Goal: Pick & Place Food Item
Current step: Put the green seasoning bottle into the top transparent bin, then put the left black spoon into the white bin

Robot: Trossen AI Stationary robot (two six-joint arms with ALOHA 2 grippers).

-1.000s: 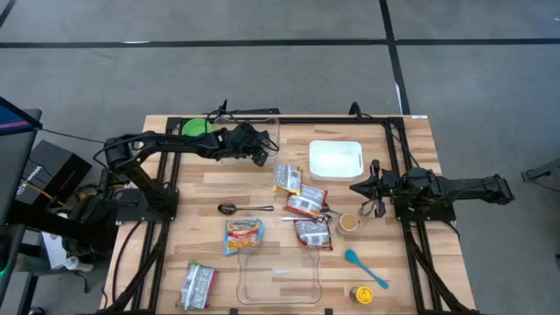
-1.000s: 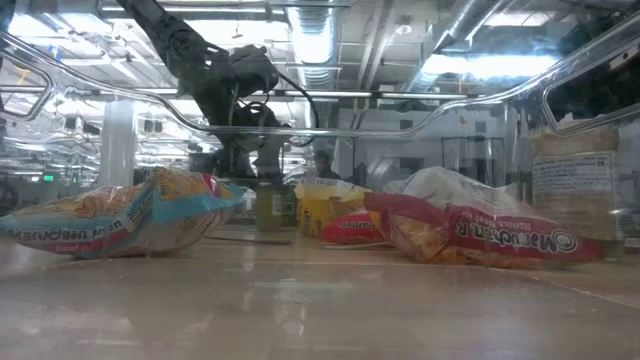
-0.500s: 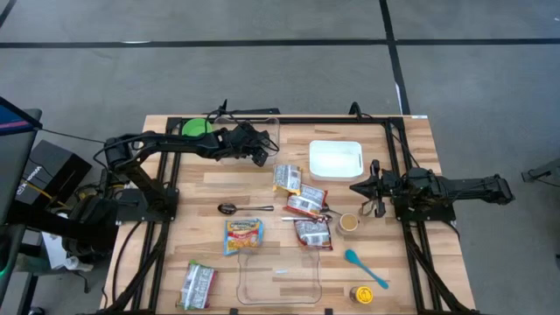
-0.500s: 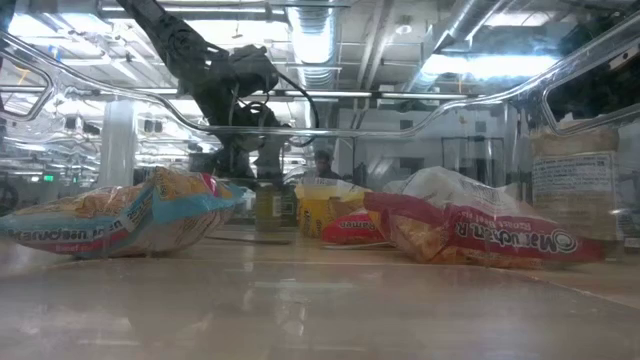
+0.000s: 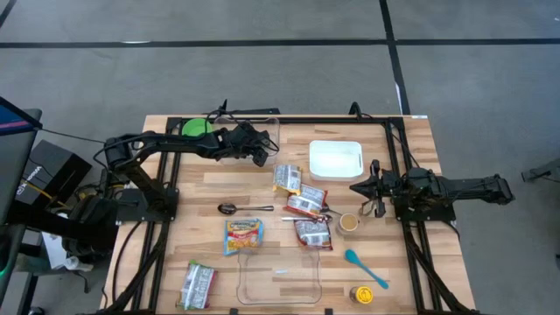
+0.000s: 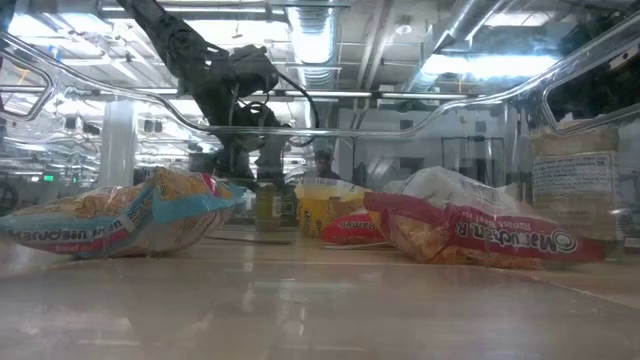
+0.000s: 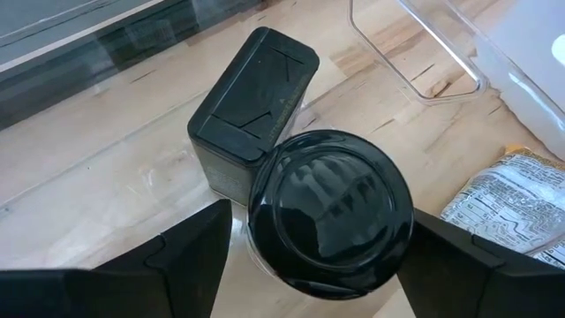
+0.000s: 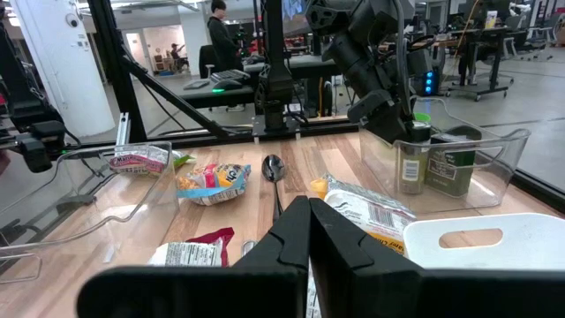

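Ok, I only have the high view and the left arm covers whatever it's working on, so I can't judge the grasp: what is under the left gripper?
Observer: The left wrist view shows a jar with a black lid between the fingers of the left gripper, inside the clear bin.
Operator: Is it gripped?
Observer: It looks not. The fingers stand apart, and a gap shows on one side of the lid.
Operator: Anything else in that bin?
Observer: A dark rectangular tin stands right beside the jar.
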